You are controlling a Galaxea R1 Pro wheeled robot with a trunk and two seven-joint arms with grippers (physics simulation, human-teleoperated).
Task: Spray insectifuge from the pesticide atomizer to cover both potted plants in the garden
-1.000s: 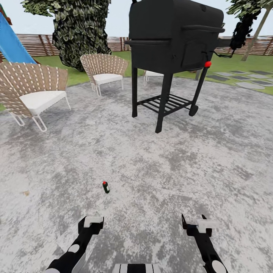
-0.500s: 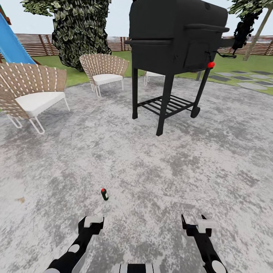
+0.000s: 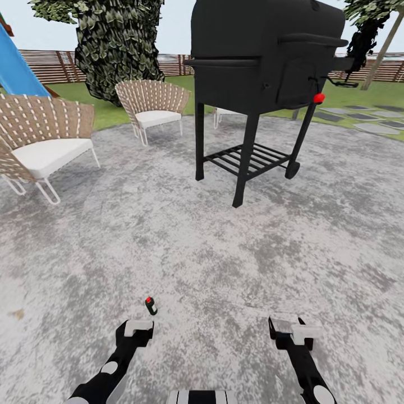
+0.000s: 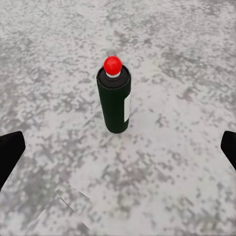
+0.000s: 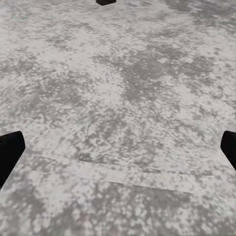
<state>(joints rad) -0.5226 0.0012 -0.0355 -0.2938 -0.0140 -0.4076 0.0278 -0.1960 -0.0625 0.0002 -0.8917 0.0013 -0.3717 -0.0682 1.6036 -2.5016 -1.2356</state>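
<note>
A: Head view: we have rolled closer; the slim dark green pesticide atomizer with red cap [image 3: 150, 306] now stands upright just ahead of our left gripper [image 3: 136, 327], so pickup looks near. Mottled grey paving [image 3: 224, 252], black barbecue [image 3: 264, 56], wicker chairs [image 3: 45, 134].

B: Left wrist: jaws spread wide, the atomizer between them, untouched. Right wrist: right gripper [image 5: 118, 147] jaws spread, empty.

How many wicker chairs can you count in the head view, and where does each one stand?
2 clearly: one chair at the left edge, another chair farther back by the bush. A pale seat behind the grill may be a third, mostly hidden.
</note>
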